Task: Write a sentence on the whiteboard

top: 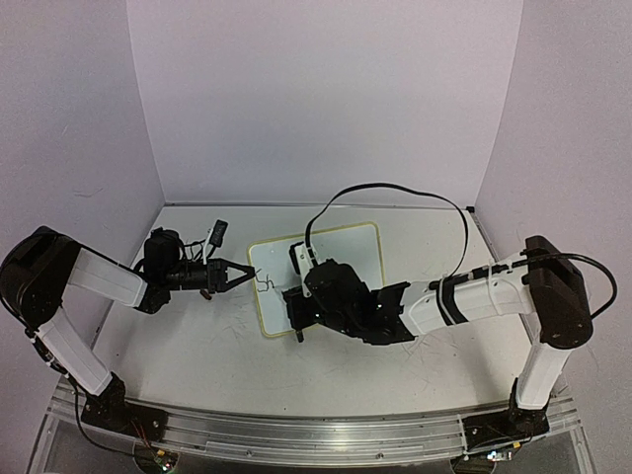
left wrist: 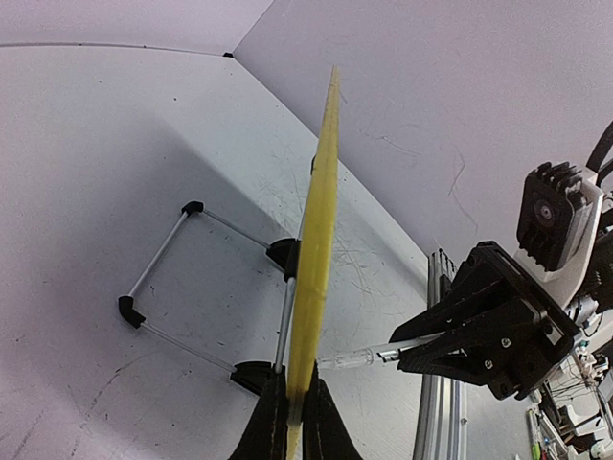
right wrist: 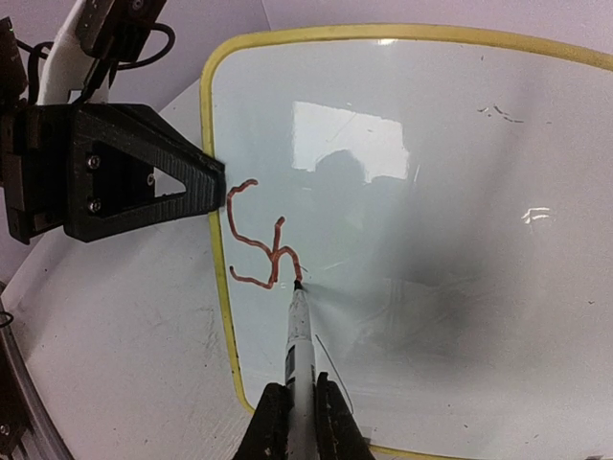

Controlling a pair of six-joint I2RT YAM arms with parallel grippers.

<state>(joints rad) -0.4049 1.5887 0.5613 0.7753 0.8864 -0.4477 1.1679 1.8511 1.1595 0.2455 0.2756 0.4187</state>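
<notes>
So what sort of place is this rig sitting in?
Most likely a lab robot test cell: plain pale walls box in a scuffed white tabletop, and a metal rail along its near edge carries the left arm and right arm.

The whiteboard is glossy white with a yellow rim; its strokes look reddish-brown, perhaps black. The marker is pale, dark-tipped. The tabletop is white, grey-scuffed.
</notes>
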